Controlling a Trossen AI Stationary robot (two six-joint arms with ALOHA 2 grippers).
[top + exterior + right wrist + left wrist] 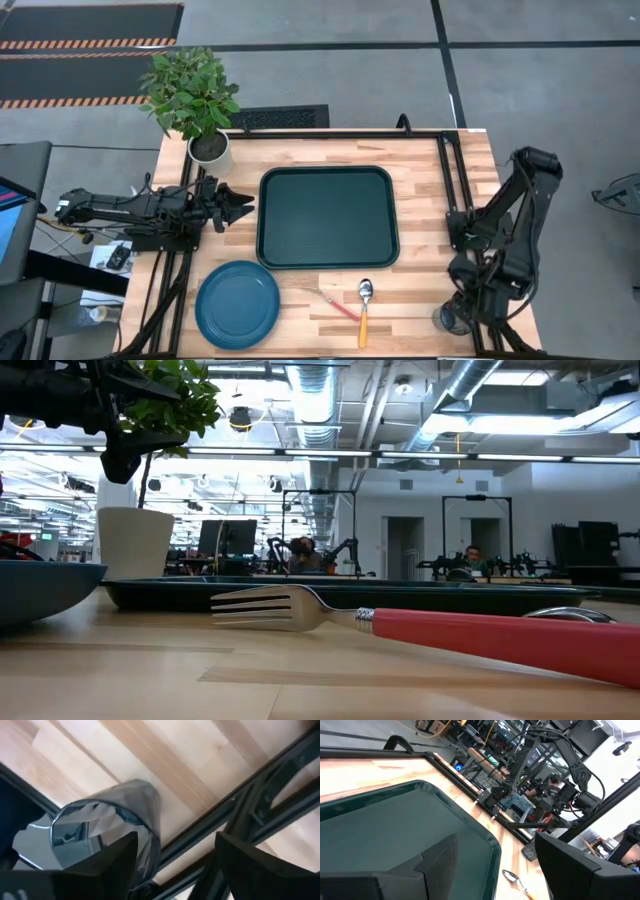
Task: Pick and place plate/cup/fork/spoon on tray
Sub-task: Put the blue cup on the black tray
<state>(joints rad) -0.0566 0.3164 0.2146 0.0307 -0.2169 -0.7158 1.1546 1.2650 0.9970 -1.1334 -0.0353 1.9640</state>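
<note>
The dark green tray [327, 217] lies mid-table. The blue plate [237, 304] lies flat near the front left. The red-handled fork [335, 304] and the orange-handled spoon [364, 312] lie flat between the tray and the front edge; the fork fills the low view [400, 622]. The grey cup [107, 827] stands upright at the front right corner, beside a black frame rail. My right gripper [175, 845] is open just above it, and one finger [117, 862] overlaps the cup's wall in the picture. My left gripper [240, 205] is open and empty, level, at the tray's left edge. My right gripper comes down at the cup from above. One finger stands over the cup's side wall [150, 827] and the other is well off it. I cannot tell whether the finger touches the cup. The cup stands on the table.
A white plant pot [209, 148] with a leafy plant stands at the far left corner, behind my left gripper. Black frame rails [450, 180] run along the table's right side, close to the cup. Bare wood lies between the tray and the rails.
</note>
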